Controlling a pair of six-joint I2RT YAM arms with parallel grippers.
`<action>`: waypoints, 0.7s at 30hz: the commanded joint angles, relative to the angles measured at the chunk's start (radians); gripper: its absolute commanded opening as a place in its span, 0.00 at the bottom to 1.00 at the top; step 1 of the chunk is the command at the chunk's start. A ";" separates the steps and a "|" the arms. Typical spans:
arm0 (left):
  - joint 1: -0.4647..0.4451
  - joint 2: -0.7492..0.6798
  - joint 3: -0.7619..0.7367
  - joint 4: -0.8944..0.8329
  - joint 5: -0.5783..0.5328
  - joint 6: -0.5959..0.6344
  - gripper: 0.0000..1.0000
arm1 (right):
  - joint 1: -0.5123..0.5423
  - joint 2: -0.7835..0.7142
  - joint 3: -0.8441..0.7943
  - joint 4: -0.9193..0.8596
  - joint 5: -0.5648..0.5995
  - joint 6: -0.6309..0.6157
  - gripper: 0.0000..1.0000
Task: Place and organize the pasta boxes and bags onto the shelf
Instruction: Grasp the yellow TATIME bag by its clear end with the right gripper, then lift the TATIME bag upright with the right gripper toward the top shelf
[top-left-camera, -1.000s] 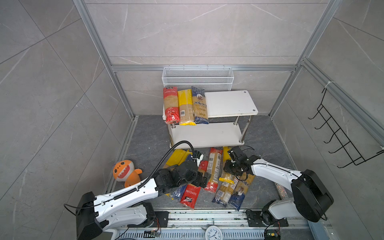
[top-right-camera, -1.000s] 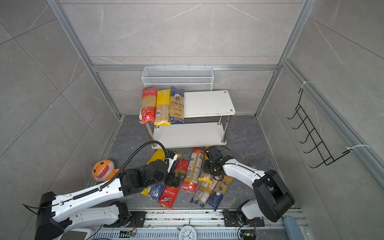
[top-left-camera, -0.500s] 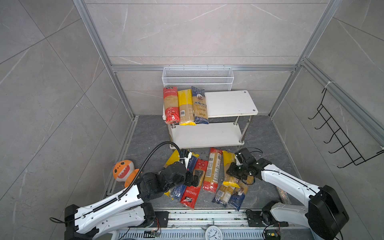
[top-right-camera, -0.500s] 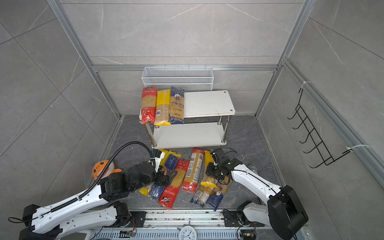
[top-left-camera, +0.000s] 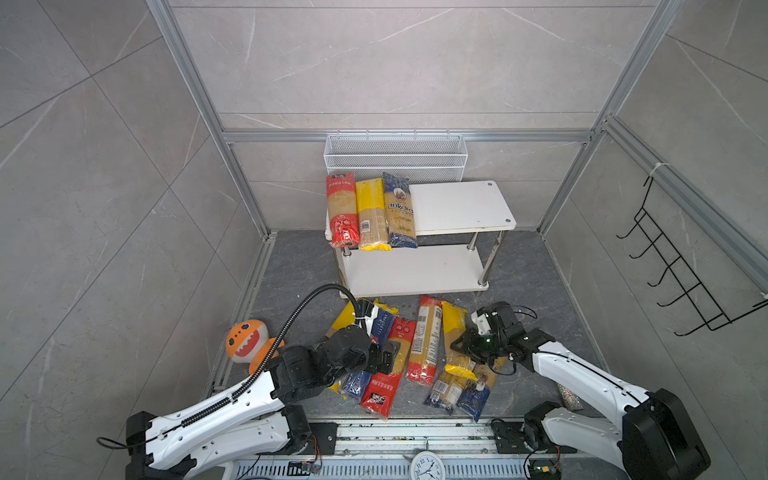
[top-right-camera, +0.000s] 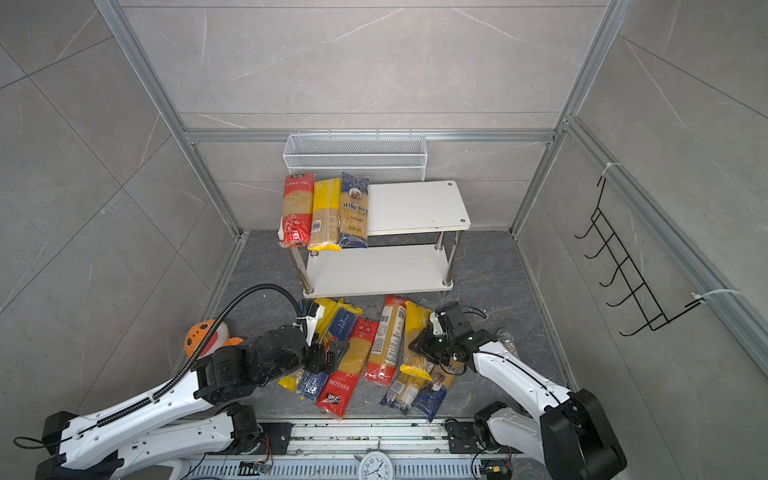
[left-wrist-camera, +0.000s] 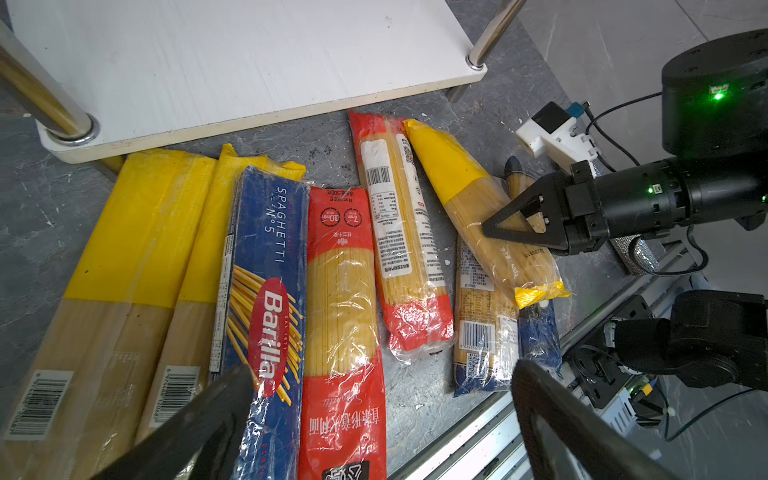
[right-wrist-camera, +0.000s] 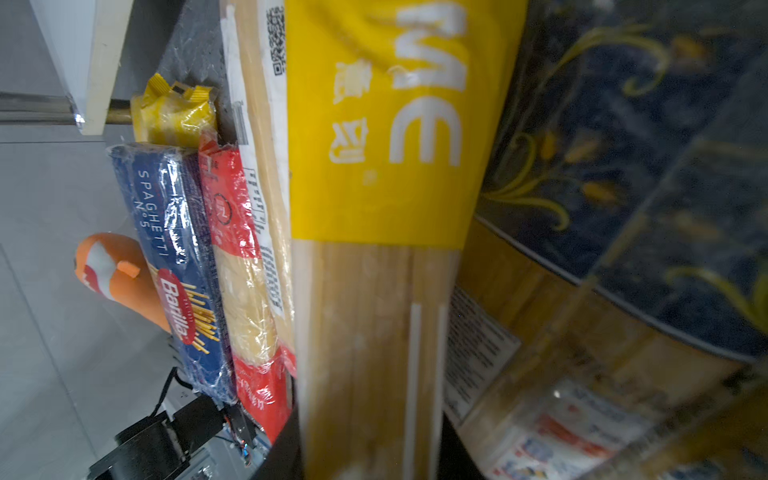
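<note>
The shelf (top-left-camera: 459, 208) (top-right-camera: 415, 205) stands at the back with three pasta packets side by side on the left of its top board: red (top-left-camera: 341, 212), yellow (top-left-camera: 371, 216) and blue (top-left-camera: 400, 212). Its lower board (top-left-camera: 415, 270) (left-wrist-camera: 232, 62) is bare. Several more packets lie on the floor in front. My right gripper (top-left-camera: 465, 345) (top-right-camera: 424, 345) (right-wrist-camera: 370, 453) is shut on a yellow-ended bag (top-left-camera: 454, 328) (left-wrist-camera: 465, 195) (right-wrist-camera: 374, 166) that lies slanted over other packets. My left gripper (top-left-camera: 388, 357) (left-wrist-camera: 382, 374) hangs open over the blue Barilla box (left-wrist-camera: 266, 270) and a red bag (left-wrist-camera: 343, 291).
An orange plush toy (top-left-camera: 247, 345) sits left of the pile. A white wire basket (top-left-camera: 395, 156) hangs behind the shelf, and a black hook rack (top-left-camera: 673, 282) is on the right wall. The metal rail (top-left-camera: 415, 432) borders the floor at the front.
The left arm has shifted a little to the left, gripper still open. The right arm's elbow has swung out to the right while its gripper stays closed on the yellow-ended bag.
</note>
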 joint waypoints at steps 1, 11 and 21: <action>0.006 -0.011 0.043 -0.012 -0.027 -0.014 1.00 | -0.025 -0.025 -0.021 0.146 -0.173 0.061 0.00; 0.006 0.015 0.081 -0.028 -0.041 -0.005 1.00 | -0.107 -0.226 -0.019 0.040 -0.290 0.060 0.00; 0.006 0.020 0.133 -0.058 -0.044 -0.012 1.00 | -0.180 -0.399 -0.041 0.017 -0.411 0.115 0.00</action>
